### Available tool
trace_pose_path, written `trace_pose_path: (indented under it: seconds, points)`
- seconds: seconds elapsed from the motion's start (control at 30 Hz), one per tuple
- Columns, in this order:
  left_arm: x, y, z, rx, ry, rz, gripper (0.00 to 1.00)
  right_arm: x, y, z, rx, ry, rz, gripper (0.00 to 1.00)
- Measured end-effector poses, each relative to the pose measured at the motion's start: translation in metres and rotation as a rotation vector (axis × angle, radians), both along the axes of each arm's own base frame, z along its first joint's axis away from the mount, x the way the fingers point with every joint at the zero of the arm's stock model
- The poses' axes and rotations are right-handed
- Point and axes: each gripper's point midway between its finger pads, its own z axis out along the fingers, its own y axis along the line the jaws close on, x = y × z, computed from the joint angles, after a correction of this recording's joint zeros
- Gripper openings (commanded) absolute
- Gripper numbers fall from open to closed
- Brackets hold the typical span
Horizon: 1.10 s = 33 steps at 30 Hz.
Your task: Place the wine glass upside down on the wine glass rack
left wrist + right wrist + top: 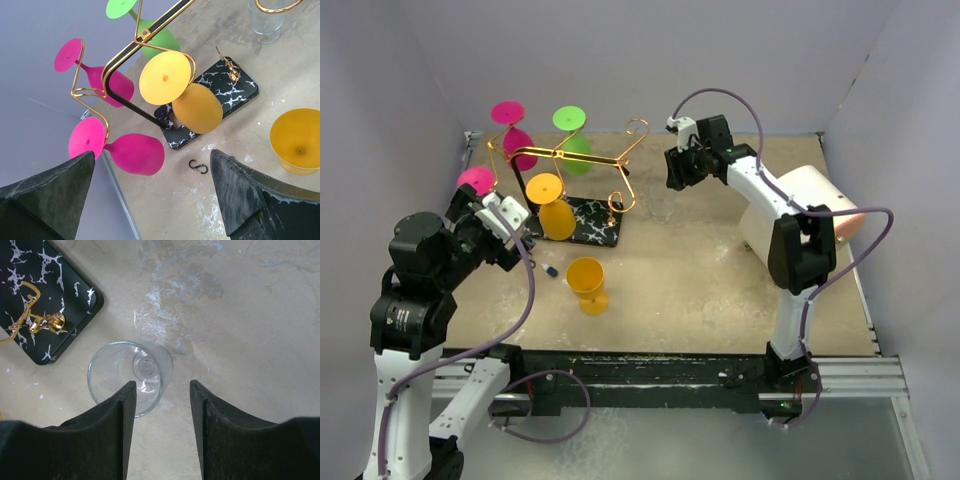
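The wine glass rack (582,160) is gold wire on a black marbled base (592,222). Two pink, one green and one orange glass (556,218) hang on it upside down. A clear wine glass (661,206) stands upright on the table right of the base. My right gripper (682,172) hovers just above it, open; in the right wrist view the clear glass (120,371) lies under the gripper's (162,386) left finger. A yellow glass (587,283) stands upright in front of the base. My left gripper (506,226) is open and empty beside the rack's left side.
A small black clip (552,271) lies on the table between the left gripper and the yellow glass; it also shows in the left wrist view (198,166). A pale pink-white bulky object (802,212) sits at the right behind the right arm. Walls enclose the back and sides.
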Motion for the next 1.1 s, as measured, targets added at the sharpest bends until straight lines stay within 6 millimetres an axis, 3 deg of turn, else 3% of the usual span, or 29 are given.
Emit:
trace_pose_path:
  seconds: [0.37,0.57,0.67,0.97,1.1]
  points:
    - [0.001,-0.001,-0.008,0.001,0.019,-0.004,0.99,-0.008,0.006,-0.033,-0.053,0.096,-0.001,0.32]
    - [0.000,0.000,-0.008,0.001,0.017,-0.001,0.99,-0.006,0.006,-0.040,-0.076,0.108,-0.016,0.08]
    - [0.000,0.000,-0.008,0.000,0.016,-0.001,0.99,-0.009,0.004,-0.042,-0.085,0.124,-0.017,0.01]
    - [-0.002,0.002,-0.005,-0.025,0.008,0.020,0.99,-0.013,-0.005,-0.038,-0.122,0.112,-0.019,0.00]
    - [0.001,0.005,-0.002,-0.056,0.008,0.054,0.99,-0.018,-0.015,-0.021,-0.133,0.076,-0.024,0.00]
